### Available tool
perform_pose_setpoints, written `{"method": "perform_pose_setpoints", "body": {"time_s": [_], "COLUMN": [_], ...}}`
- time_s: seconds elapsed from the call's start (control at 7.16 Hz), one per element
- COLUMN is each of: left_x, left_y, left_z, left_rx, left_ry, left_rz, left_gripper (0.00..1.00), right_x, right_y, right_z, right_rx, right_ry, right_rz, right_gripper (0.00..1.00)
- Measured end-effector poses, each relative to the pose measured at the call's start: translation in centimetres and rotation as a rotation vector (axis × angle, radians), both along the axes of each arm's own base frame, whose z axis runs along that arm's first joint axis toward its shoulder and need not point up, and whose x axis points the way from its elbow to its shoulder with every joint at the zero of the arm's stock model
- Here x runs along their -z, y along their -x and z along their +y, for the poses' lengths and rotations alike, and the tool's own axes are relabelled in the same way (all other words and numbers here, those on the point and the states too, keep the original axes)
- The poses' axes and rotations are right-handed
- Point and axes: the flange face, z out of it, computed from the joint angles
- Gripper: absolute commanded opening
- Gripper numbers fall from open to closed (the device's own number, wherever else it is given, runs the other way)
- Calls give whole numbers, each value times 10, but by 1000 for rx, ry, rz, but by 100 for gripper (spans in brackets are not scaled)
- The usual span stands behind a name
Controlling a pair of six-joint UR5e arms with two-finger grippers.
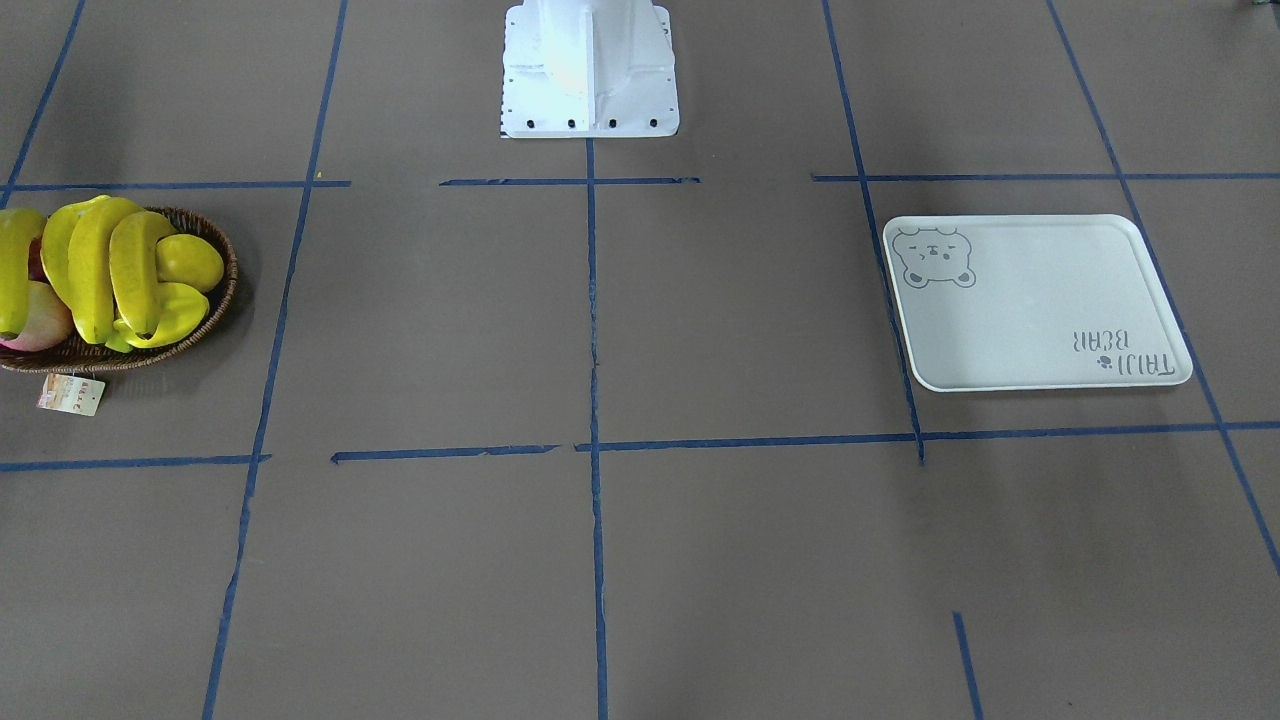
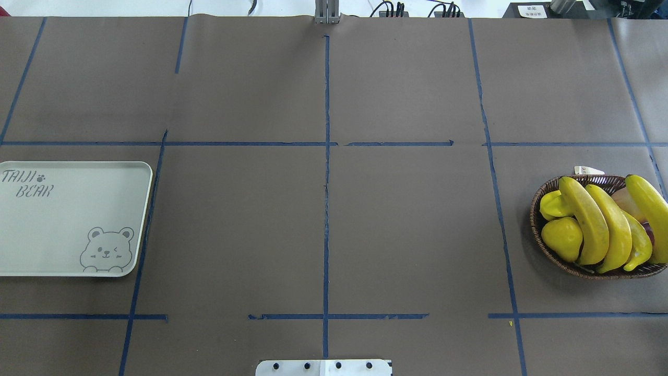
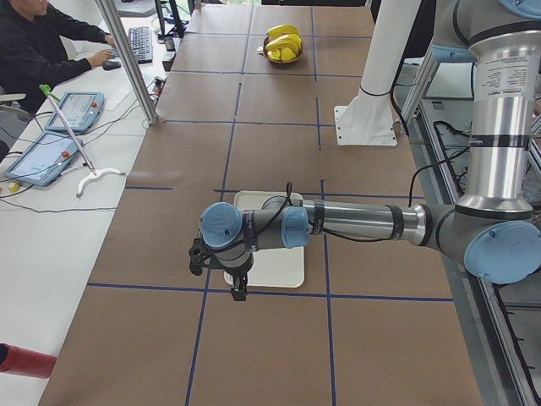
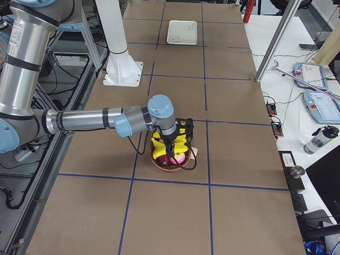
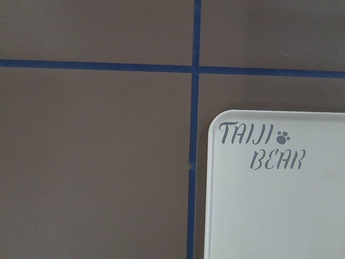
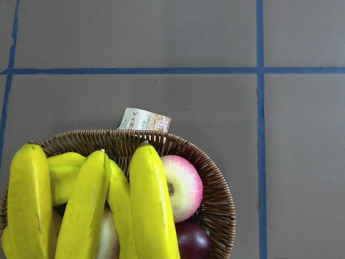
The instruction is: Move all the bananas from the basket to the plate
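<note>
Several yellow bananas (image 1: 95, 265) (image 2: 587, 219) (image 6: 151, 205) lie side by side in the dark woven basket (image 1: 215, 300) (image 2: 537, 209) (image 6: 215, 189) at the table's right end. The off-white bear-print plate (image 1: 1040, 300) (image 2: 62, 219) (image 5: 269, 216) lies bare at the left end. My right gripper (image 4: 174, 150) hangs over the basket and shows only in the exterior right view. My left gripper (image 3: 239, 288) hangs over the plate's (image 3: 266, 266) outer edge and shows only in the exterior left view. Both grippers are open.
The basket also holds a pink apple (image 6: 183, 183), a dark round fruit (image 6: 191, 240), a lemon (image 2: 562, 237) and other yellow fruit. Its paper tag (image 1: 70, 393) lies on the table. A white post stands at the middle of the table's edge. A person (image 3: 34, 42) sits at the side desk.
</note>
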Motion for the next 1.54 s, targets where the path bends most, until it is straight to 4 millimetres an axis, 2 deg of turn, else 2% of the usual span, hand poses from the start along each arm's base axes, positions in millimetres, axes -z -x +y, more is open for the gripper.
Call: {"method": "perform_pose_setpoints", "body": {"time_s": [0.28, 0.56, 1.12, 1.54], "left_x": [2, 3, 5, 6], "left_y": [0, 0, 0, 0], "left_z": [0, 0, 0, -1], "left_rx": [0, 0, 0, 1], "left_ry": [-3, -5, -9, -12], "left_rz": [0, 0, 0, 1], "left_gripper": [100, 100, 100, 100], "right_x": [-5, -7, -35, -44], "right_y": [34, 64, 85, 95], "right_z": [11, 12, 5, 0], "right_rx": [47, 111, 160, 177], "right_ry": [-8, -23, 3, 17], "right_rz": [26, 58, 80, 82], "right_gripper": [99, 98, 98, 98]}}
